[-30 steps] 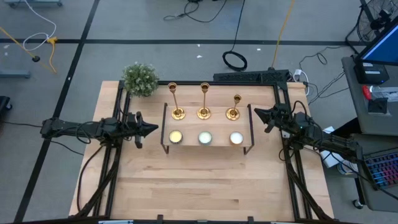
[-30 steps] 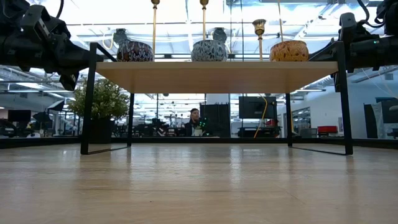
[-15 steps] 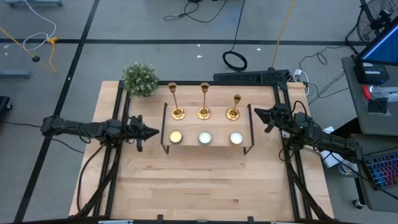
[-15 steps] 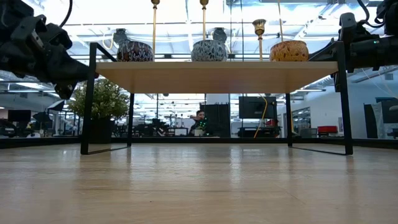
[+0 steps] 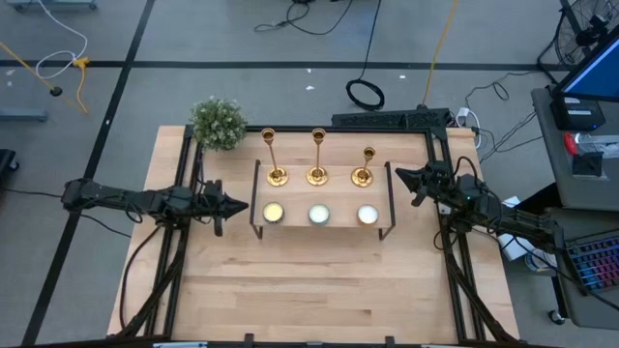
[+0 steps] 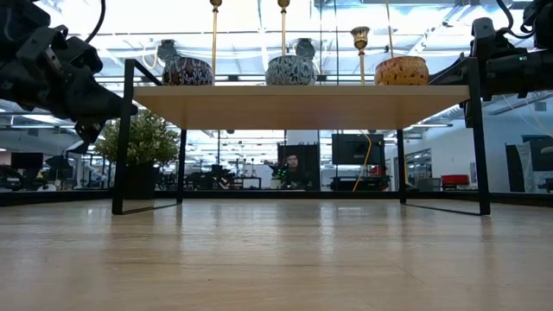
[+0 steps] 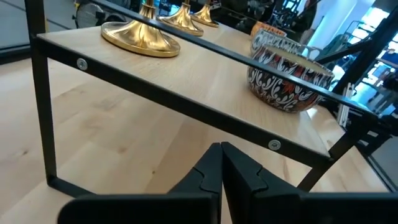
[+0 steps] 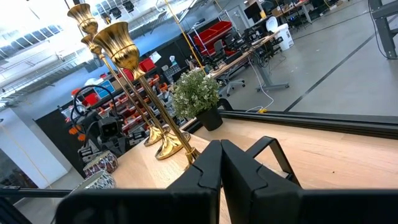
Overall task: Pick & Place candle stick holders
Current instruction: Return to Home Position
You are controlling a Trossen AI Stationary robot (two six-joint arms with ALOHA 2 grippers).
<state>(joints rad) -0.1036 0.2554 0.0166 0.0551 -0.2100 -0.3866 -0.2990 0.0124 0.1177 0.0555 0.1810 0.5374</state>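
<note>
On the shelf (image 5: 338,196) the three gold holders (image 5: 317,155) stand upright in a row along the far edge, with three candles (image 5: 319,214) lined up along the near edge. We judge the placing done, with only the retreat to home left. To do that well we would draw each arm straight back from the shelf, level and slow, since a knock could topple the tall thin holders. We would not swing sideways before the fingers are well away from it. Our left gripper (image 5: 232,204) hovers just beside the shelf's left end, its arm stretched nearly flat over the left side of the table (image 5: 319,290) and pointing at the shelf. Its fingers are pressed together on nothing, as the left wrist view shows. Our right gripper (image 5: 401,176) hangs near the shelf's right end at about shelf-top height, its arm angled back toward its base, fingers likewise closed and empty.
</note>
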